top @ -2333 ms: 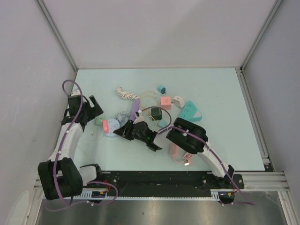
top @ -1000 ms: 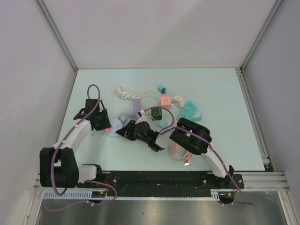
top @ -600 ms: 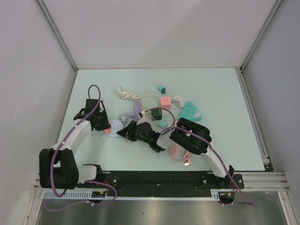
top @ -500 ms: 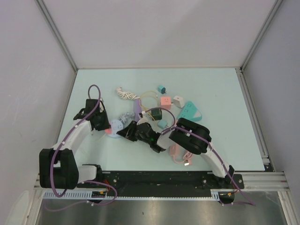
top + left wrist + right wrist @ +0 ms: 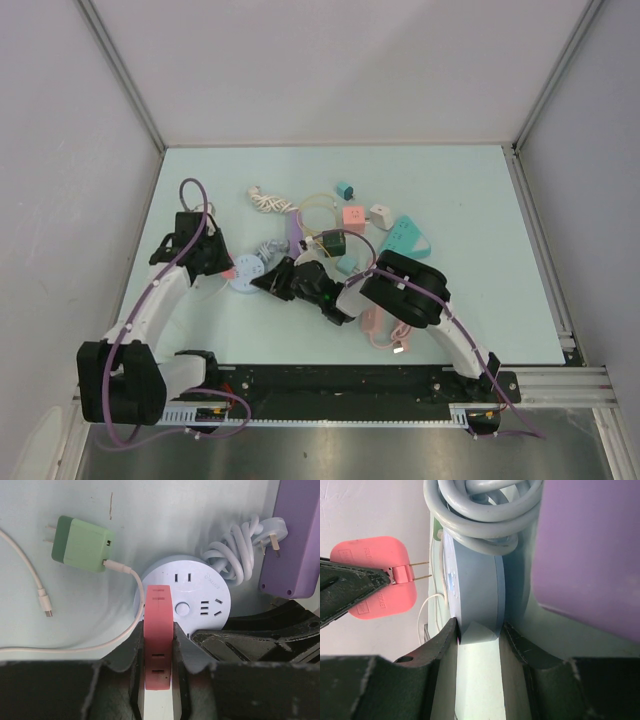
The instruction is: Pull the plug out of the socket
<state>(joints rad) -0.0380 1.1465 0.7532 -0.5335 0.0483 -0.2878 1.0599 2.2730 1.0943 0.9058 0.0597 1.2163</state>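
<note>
The plug [image 5: 158, 635] is a pink block, and my left gripper [image 5: 158, 645] is shut on its two flat sides. In the right wrist view the plug [image 5: 375, 575] stands off the socket's face with its two metal prongs bare in the gap. The socket [image 5: 192, 595] is a round pale-blue puck; my right gripper [image 5: 479, 630] is shut across the edge of the socket [image 5: 480, 595]. In the top view the left gripper [image 5: 222, 265] and right gripper [image 5: 272, 280] sit on either side of the socket [image 5: 250, 270], left of centre.
A green charger [image 5: 85, 545] with a white cable [image 5: 30, 580] lies just left of the socket. The socket's grey coiled cord [image 5: 235, 545] and a purple power strip [image 5: 295, 535] lie to its right. More chargers, pink [image 5: 353, 215], white [image 5: 380, 214] and teal [image 5: 408, 237], lie behind.
My left gripper has closed on the pink plug and shifted slightly left, drawing the plug back from the socket's face. The right gripper has kept its hold on the socket.
</note>
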